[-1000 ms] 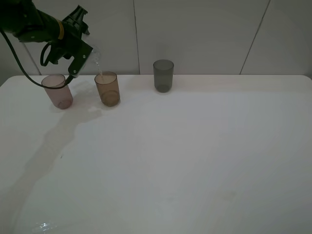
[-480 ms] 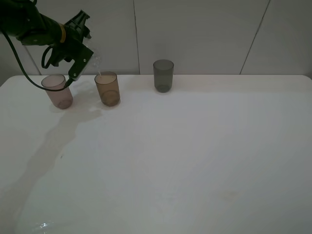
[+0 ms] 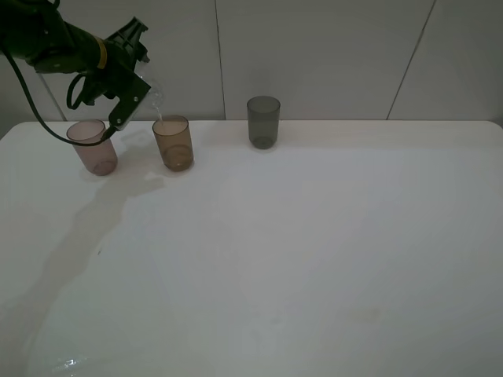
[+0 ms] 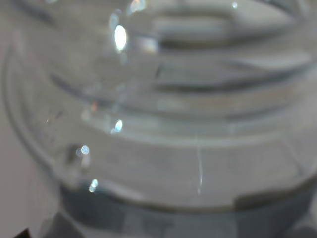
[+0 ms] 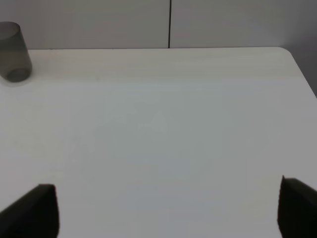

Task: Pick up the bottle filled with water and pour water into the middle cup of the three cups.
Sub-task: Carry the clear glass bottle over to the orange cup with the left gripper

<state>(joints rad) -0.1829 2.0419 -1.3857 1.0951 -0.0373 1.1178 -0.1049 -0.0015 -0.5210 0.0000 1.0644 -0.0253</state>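
Bottle [image 3: 155, 97] shifted slightly — clamped in left tool [image 3: 137, 93], tilted over middle cup [image 3: 174, 143]

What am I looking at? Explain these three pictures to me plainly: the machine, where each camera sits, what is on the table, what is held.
This is a robot with two arms, each ending in a claw. The wide picture comes from a camera mounted high, looking down on a white table. On it stand a pink cup, an amber cup and a grey cup. The left claw grips a clear bottle, tilted with its mouth above the amber cup. The blurry, glassy picture comes from that arm's wrist camera: the bottle fills it. The last comes from the other wrist: the right claw hangs open above the table, holding nothing.
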